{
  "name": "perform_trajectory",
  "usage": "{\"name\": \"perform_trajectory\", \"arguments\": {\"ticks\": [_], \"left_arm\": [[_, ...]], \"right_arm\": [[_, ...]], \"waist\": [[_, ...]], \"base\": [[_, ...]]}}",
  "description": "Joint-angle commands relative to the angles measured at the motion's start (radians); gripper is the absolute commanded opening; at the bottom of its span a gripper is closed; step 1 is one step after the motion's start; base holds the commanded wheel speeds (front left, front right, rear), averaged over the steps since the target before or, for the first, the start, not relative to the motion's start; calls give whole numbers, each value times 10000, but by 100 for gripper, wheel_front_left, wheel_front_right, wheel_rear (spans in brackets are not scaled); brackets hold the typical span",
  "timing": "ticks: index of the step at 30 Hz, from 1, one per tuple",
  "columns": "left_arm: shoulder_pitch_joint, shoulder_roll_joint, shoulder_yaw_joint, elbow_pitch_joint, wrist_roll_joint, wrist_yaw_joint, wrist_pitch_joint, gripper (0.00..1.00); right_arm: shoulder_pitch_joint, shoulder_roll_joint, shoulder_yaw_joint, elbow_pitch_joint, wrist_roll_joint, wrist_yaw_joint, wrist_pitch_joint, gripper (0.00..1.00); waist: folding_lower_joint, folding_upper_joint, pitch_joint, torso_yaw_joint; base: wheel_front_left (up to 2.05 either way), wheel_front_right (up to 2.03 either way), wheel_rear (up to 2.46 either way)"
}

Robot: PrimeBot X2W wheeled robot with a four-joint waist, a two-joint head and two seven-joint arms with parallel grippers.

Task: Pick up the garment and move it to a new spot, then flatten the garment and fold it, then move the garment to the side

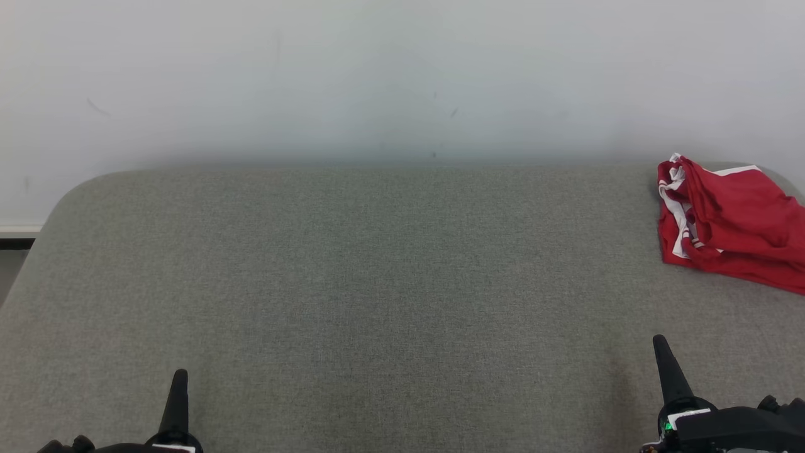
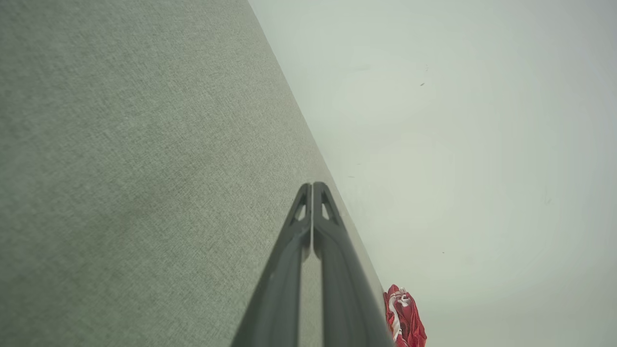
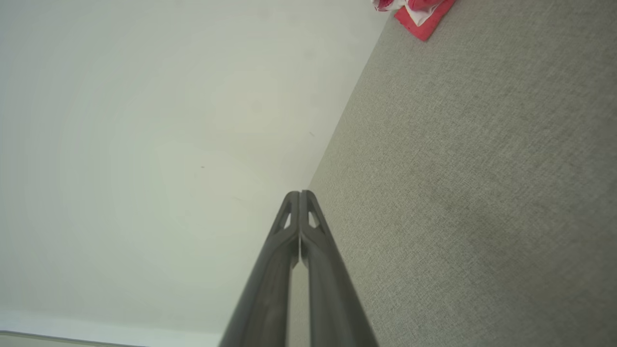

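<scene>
The garment is red with white trim and lies crumpled at the far right corner of the grey fabric surface; it runs past the right edge of the head view. The left wrist view catches a piece of the garment at its bottom edge, and the right wrist view catches the garment at its top edge. My left gripper sits at the lower left, shut and holding nothing. At the lower right, well short of the garment, my right gripper is also shut and holds nothing. Both wrist views show the fingers pressed together, fingers likewise.
A plain pale wall rises right behind the surface's far edge. The surface has rounded far corners, and its left edge drops off near a skirting strip. Wide bare fabric lies between the two grippers.
</scene>
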State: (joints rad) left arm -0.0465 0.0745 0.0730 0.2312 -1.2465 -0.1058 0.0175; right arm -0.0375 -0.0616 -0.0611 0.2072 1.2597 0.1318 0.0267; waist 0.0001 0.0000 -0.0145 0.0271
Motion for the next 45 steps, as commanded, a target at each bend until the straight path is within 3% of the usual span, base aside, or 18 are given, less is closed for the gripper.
{"name": "perform_trajectory", "arguments": {"ticks": [1, 45], "left_arm": [[-203, -12, 53, -43, -191, -59, 35, 0], [-648, -246, 415, 147, -3505, -281, 941, 0]], "right_arm": [[-167, -60, -41, -45, 169, -13, 34, 0], [-700, -1, -385, 350, 3486, -20, 734, 0]], "waist": [[-1, 0, 2, -4], [-1, 0, 162, -250]], "base": [[0, 0, 0], [0, 0, 0]]}}
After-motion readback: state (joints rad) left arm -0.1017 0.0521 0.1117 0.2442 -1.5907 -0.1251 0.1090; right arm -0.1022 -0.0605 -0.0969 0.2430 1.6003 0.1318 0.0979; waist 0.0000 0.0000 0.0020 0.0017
